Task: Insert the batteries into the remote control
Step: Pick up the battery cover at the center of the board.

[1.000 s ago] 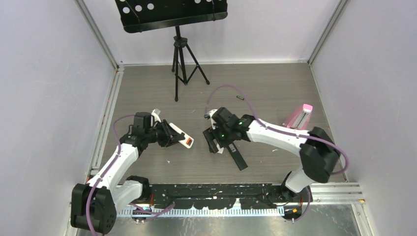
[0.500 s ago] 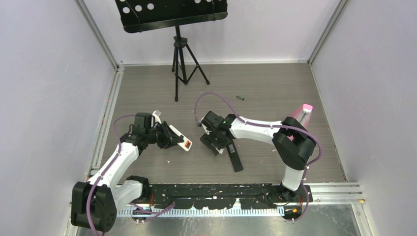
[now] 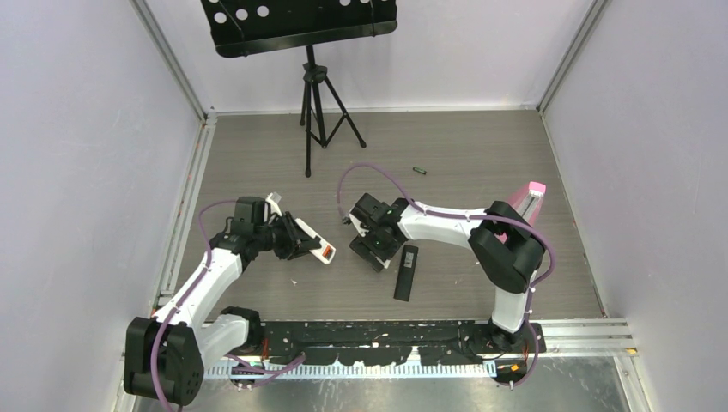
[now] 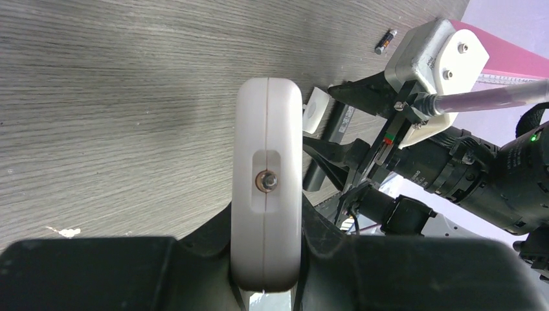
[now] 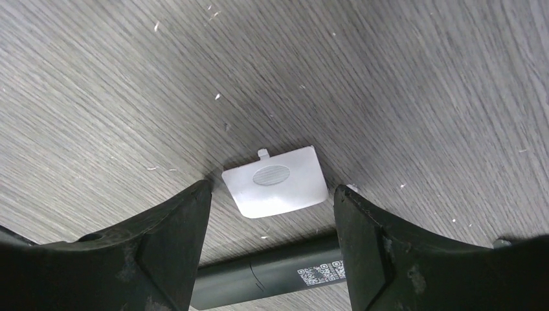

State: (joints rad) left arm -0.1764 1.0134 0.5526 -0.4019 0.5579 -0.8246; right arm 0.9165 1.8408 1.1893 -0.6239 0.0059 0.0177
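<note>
Grey wood-grain table (image 3: 481,146) between lilac walls, a black stand (image 3: 313,94) at the back.

Only one loose battery (image 3: 420,171) in sight: small, dark, lying alone well beyond the right gripper (image 5: 269,194), toward the far side and off to its right. Other cells visible in the white remote's bay. White remote (image 4: 268,129) clamped firmly in the left gripper (image 3: 300,238), apparently lifted off the table, its free end pointing toward the right gripper. Its open bay already holds cells, orange and dark.

Right gripper spread wide and holding nothing, poised low over a small white cover (image 5: 285,184) that lies flat on the table between the fingertips. Black remote (image 3: 406,272) just beside that gripper, toward the near edge and its right, close to the cover but not touching it. Pink box (image 3: 524,202) well off to the right.

Probably late in the task: cover off and lying loose, lone battery untouched.

To do the fetch well:
- Come straight down before closing, so neither finger sweeps the cover or nudges the black remote.
- Close on the cover with fingers square to its sides, not askew. A thin plate likely turns if touched on one side first.
- Close on its middle, leaving the small tab free for seating.
- Check which end has the tab before carrying it over.
- Hold the left clamp steady and turn the bay upward, toward the incoming hand.
- Seat the tabbed end first, then press the other end down.
</note>
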